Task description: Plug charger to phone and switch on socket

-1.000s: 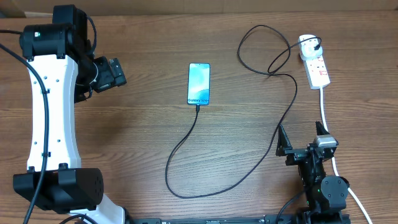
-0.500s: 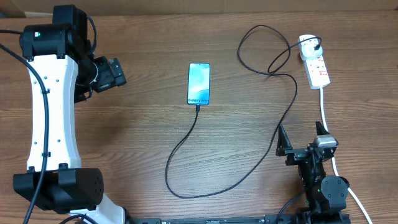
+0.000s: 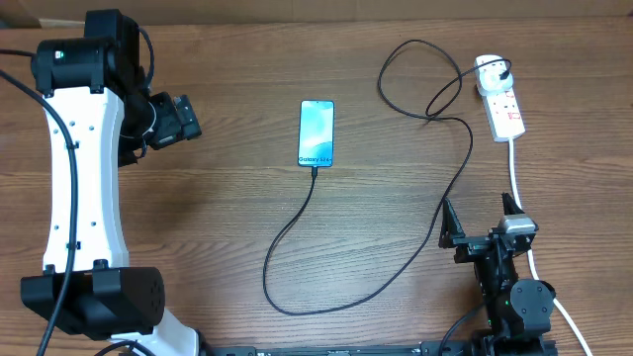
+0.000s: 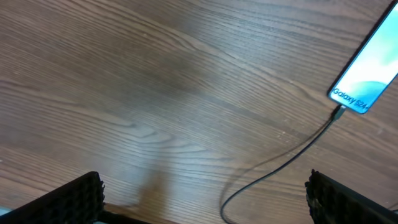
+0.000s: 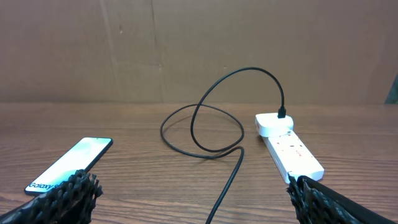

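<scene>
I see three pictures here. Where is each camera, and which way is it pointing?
Overhead: fixed above the table, looking straight down; both arms, phone, charger, socket show.
Left wrist: on the left arm, aimed down at the wood; left claw fingertips in the bottom corners.
Right wrist: low, facing level across to a cardboard wall; right claw fingertips at bottom.
Shared: phone and charger appear in all three.

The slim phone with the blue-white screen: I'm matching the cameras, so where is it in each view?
Overhead: slim black-rimmed phone, upper centre.
Left wrist: upper right corner, partly cut off.
Right wrist: lower left, lying flat.
Shared landmark: the thin black charger cable, visible in all three.
</scene>
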You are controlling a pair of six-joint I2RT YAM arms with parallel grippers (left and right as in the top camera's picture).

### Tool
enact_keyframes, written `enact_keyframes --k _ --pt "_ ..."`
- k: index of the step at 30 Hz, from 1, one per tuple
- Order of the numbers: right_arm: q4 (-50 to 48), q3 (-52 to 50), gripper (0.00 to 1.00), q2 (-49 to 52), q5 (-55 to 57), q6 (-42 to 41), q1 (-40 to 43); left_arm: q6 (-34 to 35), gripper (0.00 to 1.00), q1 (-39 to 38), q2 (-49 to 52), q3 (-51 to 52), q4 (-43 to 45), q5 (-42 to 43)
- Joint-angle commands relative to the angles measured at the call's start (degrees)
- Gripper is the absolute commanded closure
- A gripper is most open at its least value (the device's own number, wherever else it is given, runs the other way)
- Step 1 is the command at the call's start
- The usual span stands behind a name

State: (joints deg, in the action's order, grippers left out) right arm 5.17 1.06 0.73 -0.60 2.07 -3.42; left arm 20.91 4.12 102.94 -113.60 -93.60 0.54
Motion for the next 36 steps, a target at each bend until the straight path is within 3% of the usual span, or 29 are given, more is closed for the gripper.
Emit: enact_keyframes --k 1,9,16,25,36 --pt "-0.31 -0.61 0.00 -0.57 0.55 -0.35 -0.15 5.11 0.00 -0.46 -3.04 2.80 2.97 2.32" --pt "-0.31 -0.61 0.00 -0.57 0.55 -0.33 -0.15 3.19 0.00 -1.53 -16.41 20.02 20.87 5.07" --pt "-0.31 -0.61 0.00 -0.57 0.55 -0.35 -0.15 -6.88 0.00 -1.53 -27.91 33.00 25.09 5.05" --pt "-0.33 -0.61 0.00 -0.57 0.55 -0.35 -0.15 -8.02 0.00 -1.53 -41.55 48.15 35.63 8.35" --pt "-0.31 -0.61 0.00 -0.57 0.55 -0.35 -0.15 -11.89 0.00 -1.53 -52.96 53.24 32.83 9.60"
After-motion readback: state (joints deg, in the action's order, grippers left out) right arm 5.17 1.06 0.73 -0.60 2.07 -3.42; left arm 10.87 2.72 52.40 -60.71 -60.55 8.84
